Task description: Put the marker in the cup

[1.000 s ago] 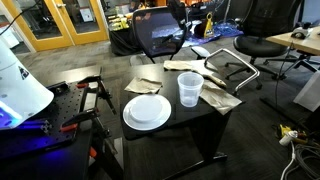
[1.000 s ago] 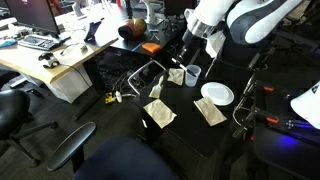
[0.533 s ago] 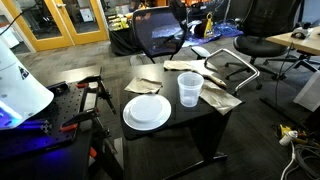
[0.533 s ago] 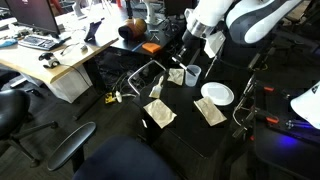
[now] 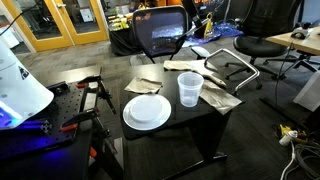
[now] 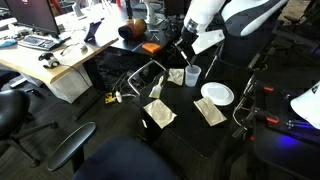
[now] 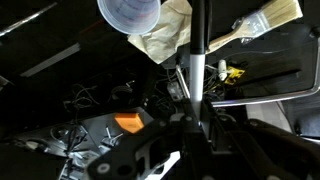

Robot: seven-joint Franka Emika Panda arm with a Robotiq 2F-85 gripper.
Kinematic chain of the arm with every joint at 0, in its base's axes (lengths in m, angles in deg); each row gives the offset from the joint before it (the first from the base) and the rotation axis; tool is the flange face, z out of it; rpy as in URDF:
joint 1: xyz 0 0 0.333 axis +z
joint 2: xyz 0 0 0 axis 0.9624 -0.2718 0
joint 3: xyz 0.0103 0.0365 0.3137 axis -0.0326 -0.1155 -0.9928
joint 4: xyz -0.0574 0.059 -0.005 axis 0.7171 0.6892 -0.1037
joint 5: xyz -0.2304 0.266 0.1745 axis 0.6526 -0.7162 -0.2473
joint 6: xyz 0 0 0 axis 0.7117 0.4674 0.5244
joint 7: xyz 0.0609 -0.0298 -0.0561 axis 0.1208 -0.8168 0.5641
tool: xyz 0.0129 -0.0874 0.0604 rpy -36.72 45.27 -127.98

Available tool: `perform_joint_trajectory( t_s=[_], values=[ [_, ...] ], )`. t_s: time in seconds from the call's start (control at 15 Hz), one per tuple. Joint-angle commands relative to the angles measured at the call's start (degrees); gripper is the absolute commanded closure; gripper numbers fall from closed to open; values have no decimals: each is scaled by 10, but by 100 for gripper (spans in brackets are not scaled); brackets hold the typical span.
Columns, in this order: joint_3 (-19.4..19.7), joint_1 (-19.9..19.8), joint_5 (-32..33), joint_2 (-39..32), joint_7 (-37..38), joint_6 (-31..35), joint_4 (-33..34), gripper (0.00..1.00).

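Observation:
The clear plastic cup (image 5: 189,89) stands upright on the black table (image 5: 205,122), just right of the round white plate (image 5: 147,111). It also shows in an exterior view (image 6: 192,74) and at the top of the wrist view (image 7: 130,15). My gripper (image 6: 186,46) hangs above the cup, a little to its side. In the wrist view my gripper (image 7: 197,100) is shut on the marker (image 7: 199,40), a thin dark stick that points away from the jaws and passes to the right of the cup's rim. The gripper shows in the exterior view with the plate in front.
Crumpled napkins (image 5: 142,84) (image 7: 165,38) lie round the cup and plate, one right beside the cup. A pale brush-like piece (image 7: 265,22) lies near the table edge. Office chairs (image 5: 160,35) and cables crowd the floor behind the table. The plate also shows in an exterior view (image 6: 217,94).
The arm has shifted slightly above the cup and its wrist has turned. The cup, plate and napkins have not moved.

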Motion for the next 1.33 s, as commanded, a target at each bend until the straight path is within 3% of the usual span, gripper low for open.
perform_joint_trajectory(
  t_s=[0.0,0.07,0.13,0.47,0.8,1.27],
  values=[
    [12,39,65,-10,156,-86,22,97],
    [8,45,74,-10,194,-110,23,97],
    [-83,-36,101,-5,241,-148,27,97],
    [-192,-101,122,-16,401,-293,42,97],
    [-242,-137,133,-38,490,-404,70,97],
    [-263,-150,175,-93,604,-484,100,97]
  ],
)
